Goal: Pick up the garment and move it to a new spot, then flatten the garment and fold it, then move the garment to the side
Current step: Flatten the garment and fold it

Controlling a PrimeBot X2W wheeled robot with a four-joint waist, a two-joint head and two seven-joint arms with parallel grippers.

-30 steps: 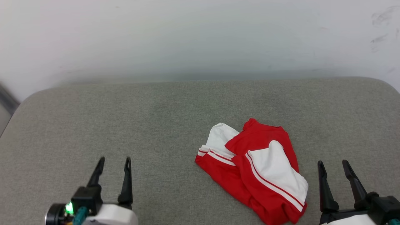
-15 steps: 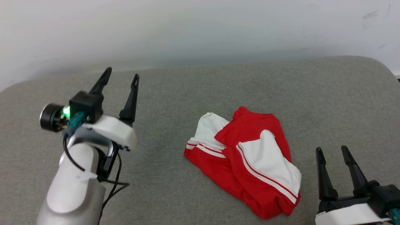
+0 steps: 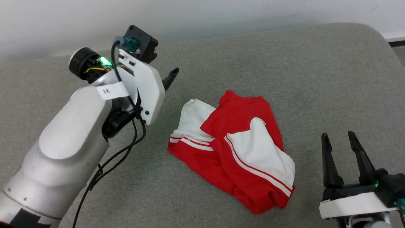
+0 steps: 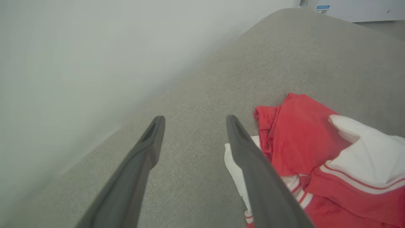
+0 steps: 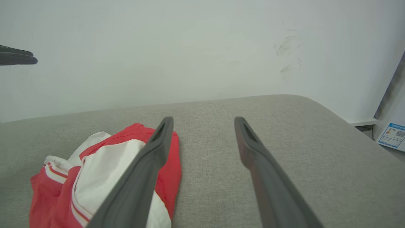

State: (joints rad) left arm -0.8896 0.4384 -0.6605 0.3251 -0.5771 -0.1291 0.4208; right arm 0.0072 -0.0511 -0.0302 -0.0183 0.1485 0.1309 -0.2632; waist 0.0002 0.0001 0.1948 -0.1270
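The garment (image 3: 234, 148) lies crumpled on the grey cushion, red with white sleeves and striped trim uppermost; no lettering shows. My left gripper (image 3: 171, 77) hovers above the cushion just left of the garment's far edge, with one finger hidden behind the wrist. In the left wrist view that gripper (image 4: 195, 118) is open and empty, the garment (image 4: 303, 142) beside its right finger. My right gripper (image 3: 338, 135) stands open and empty to the right of the garment, apart from it. Through the right wrist view the garment (image 5: 104, 171) lies left of the open fingers (image 5: 204, 119).
The grey cushion (image 3: 284, 63) is wide, with a rounded far right corner and a white wall (image 3: 221, 12) behind it. A white box with a blue label (image 5: 392, 134) stands on the floor past the right edge. The left arm's cable (image 3: 107, 164) hangs over the cushion.
The head camera has tilted down and shifted. My left arm has risen from the near left, swung forward and turned its wrist toward the garment. The garment kept its place, and the right gripper moved slightly.
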